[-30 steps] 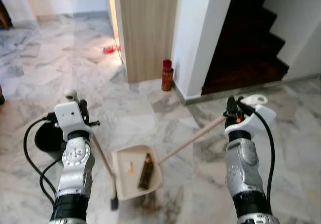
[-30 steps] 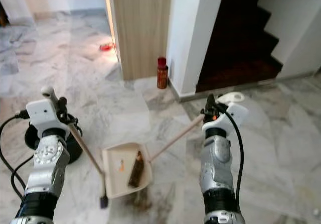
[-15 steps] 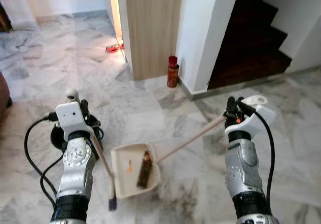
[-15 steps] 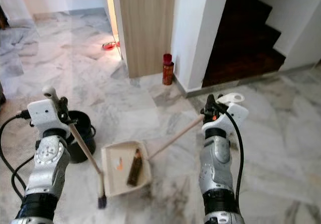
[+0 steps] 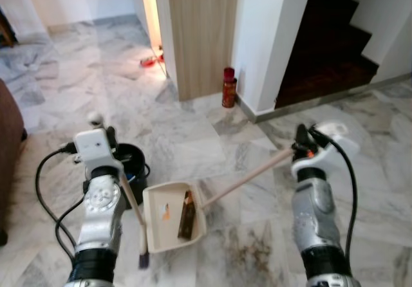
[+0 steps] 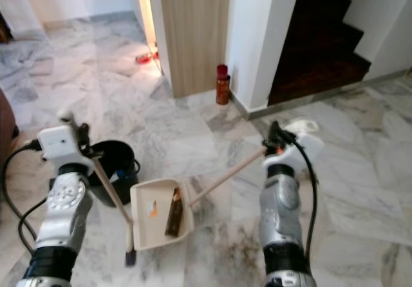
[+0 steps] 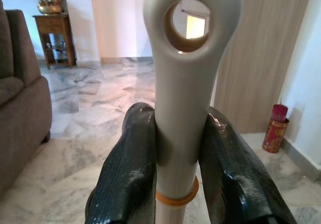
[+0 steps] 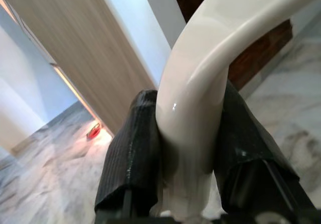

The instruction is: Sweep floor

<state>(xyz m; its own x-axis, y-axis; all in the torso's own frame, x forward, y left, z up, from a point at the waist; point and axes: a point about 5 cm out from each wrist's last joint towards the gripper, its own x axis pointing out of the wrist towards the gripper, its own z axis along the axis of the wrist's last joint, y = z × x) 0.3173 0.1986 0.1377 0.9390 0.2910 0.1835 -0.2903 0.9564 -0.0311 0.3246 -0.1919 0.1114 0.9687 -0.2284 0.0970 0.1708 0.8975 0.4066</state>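
My left gripper (image 5: 109, 138) is shut on the cream top of a broom handle (image 7: 185, 98); the wooden shaft (image 5: 132, 203) slants down to a small dark brush head (image 5: 143, 260) on the marble floor. My right gripper (image 5: 301, 139) is shut on the curved cream grip (image 8: 210, 98) of a long-handled dustpan (image 5: 168, 226). The cream pan is held up off the floor between my arms and holds a dark brown strip (image 5: 187, 215) and an orange scrap (image 5: 167, 213). A brownish dirty patch (image 5: 254, 251) stains the floor beside the pan.
A black bucket (image 5: 132, 159) stands on the floor by my left arm. A red canister (image 5: 228, 87) sits at the foot of a wooden panel and white wall. Dark stairs (image 5: 328, 42) rise at the right. A brown sofa (image 5: 8, 145) edges in at the left.
The camera has moved, shifting the scene rightward and revealing the sofa and more of the bucket. Both grippers keep their holds; the pan and broom stay in place between my arms.
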